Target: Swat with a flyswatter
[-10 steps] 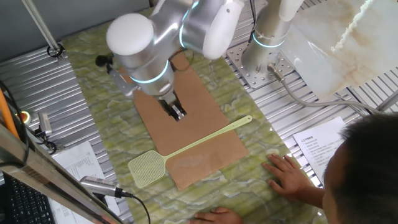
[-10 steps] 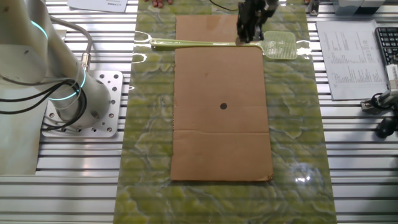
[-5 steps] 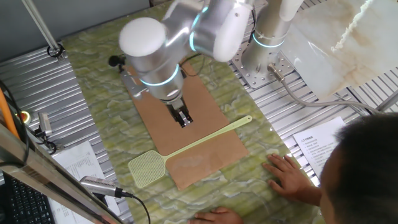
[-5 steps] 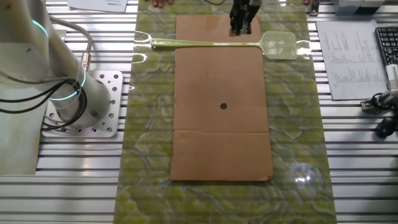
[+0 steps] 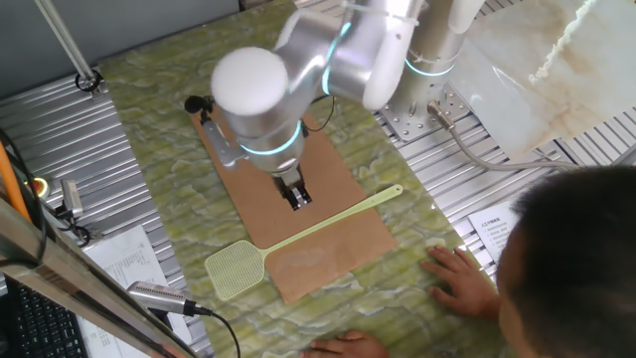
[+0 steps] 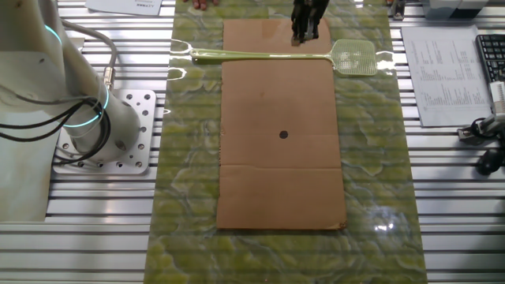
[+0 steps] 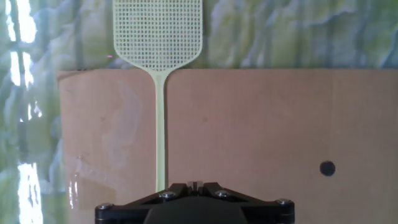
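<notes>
Hand view shows the flyswatter [image 7: 160,93] laid across one end of the board [image 7: 261,124], its head past the board edge on the green mat [image 7: 298,31], with the gripper [image 5: 295,197] poised over the handle; the fingers are closed. A thin, flat handle could be missed or pushed aside if the descent is off-line. Beyond the swatter from the board, a person's hand [image 5: 459,280] rests on the mat, so room for swinging is judged tight there.
</notes>
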{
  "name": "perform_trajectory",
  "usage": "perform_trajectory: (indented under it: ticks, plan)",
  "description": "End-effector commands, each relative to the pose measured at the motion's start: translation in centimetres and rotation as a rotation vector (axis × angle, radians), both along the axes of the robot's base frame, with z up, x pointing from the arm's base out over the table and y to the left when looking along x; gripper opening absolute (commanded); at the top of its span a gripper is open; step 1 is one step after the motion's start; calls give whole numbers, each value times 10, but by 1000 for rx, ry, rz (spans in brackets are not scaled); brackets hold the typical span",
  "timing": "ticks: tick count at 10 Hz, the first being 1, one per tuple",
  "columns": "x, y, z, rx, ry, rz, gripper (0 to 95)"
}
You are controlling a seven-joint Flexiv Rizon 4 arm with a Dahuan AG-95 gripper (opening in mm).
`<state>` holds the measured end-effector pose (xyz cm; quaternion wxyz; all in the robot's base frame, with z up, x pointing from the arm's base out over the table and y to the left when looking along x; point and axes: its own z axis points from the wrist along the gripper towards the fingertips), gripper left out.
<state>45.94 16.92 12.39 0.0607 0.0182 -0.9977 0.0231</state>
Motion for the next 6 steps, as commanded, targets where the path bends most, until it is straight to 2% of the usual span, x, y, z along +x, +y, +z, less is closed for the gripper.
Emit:
perform_trajectory:
  ticks: [1,2,3,4,6]
  plan:
    - [4,-13,-4,88,-13,13,0]
    - [-2,-7,-10,82,-13,7,0]
    - [-14,1,-20,82,-21,4,0]
    - [-22,8,-28,85,-29,0,190]
    - [-33,22,-35,81,-33,-11,190]
